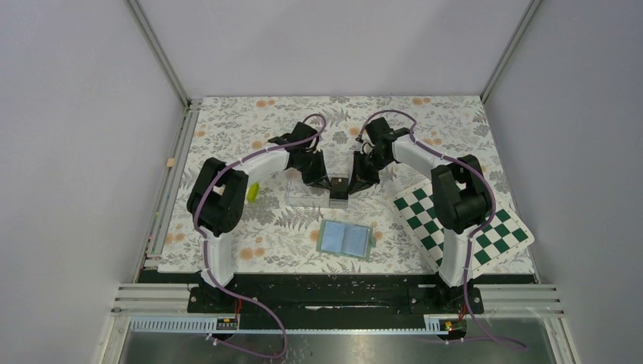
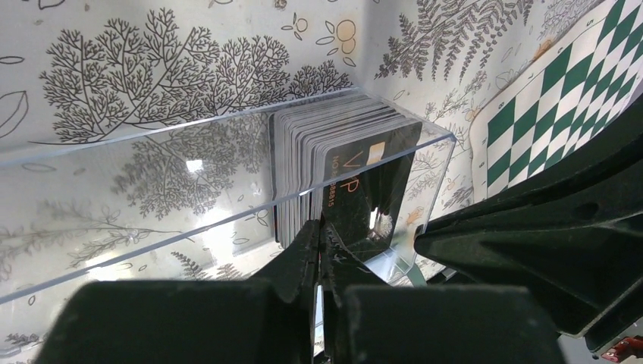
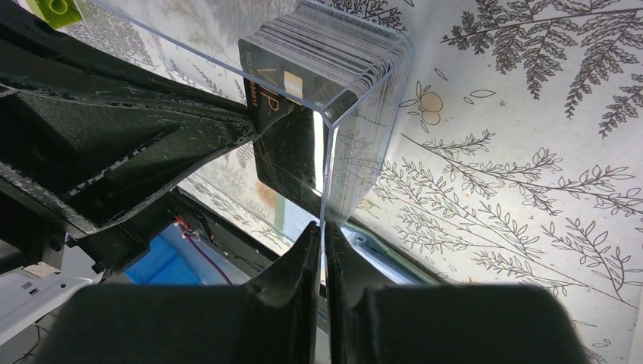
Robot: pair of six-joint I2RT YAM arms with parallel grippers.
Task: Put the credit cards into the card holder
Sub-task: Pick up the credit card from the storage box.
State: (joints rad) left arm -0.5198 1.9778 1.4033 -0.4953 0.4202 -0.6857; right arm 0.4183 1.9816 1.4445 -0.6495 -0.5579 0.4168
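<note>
- Well, the cards (image 2: 334,129) stand on edge, stacked at one end of a clear box (image 2: 152,189).
- At its edge, the front card (image 2: 371,189) is pinched by the left hand (image 2: 321,227).
- Closed narrow on the box's end wall is the right hand (image 3: 322,231).
- Nearer the arm bases, the holder (image 1: 345,240) lies open on the counter (image 1: 250,129), apart from the box.

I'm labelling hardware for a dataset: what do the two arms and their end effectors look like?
The left arm and right arm have white links, black joints and a purple cable along each. The left end effector and right end effector are matte black with two tapering fingers.
</note>
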